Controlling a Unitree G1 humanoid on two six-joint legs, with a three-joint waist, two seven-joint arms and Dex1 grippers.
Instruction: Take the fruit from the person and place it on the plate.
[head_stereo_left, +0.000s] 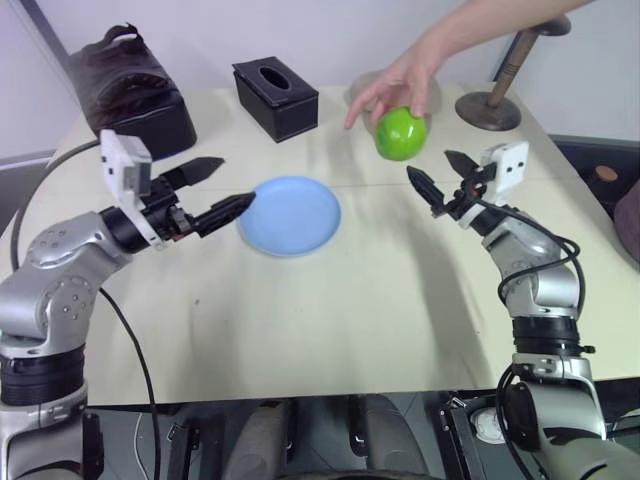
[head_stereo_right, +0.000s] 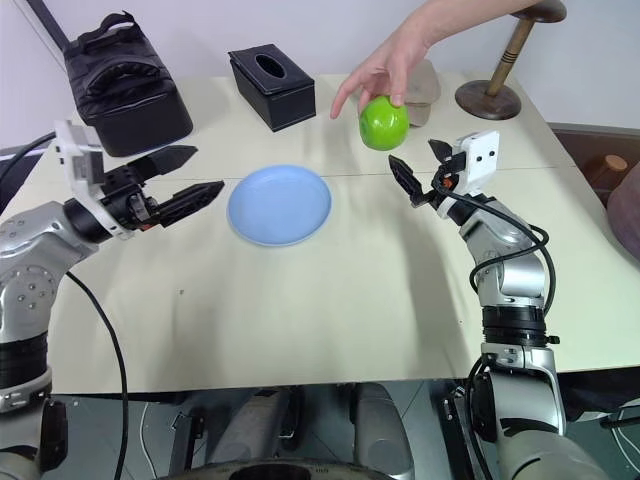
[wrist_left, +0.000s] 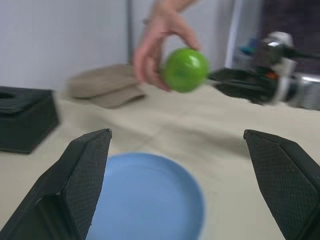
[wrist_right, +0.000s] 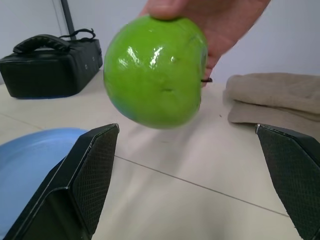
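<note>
Round glossy green apple (head_stereo_left: 400, 133) offered to our wide-open right gripper (head_stereo_left: 440, 180).
Closing early, we'd knock it from the person's hand (head_stereo_left: 398, 85); left gripper (head_stereo_left: 215, 190) gapes.

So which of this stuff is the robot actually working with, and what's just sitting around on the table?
Part of the job:
- green apple
- person's hand holding it
- blue plate
- right gripper, fingers open by the apple

Just lying about:
- black tissue box
- black bag
- beige cap
- wooden stand
</note>
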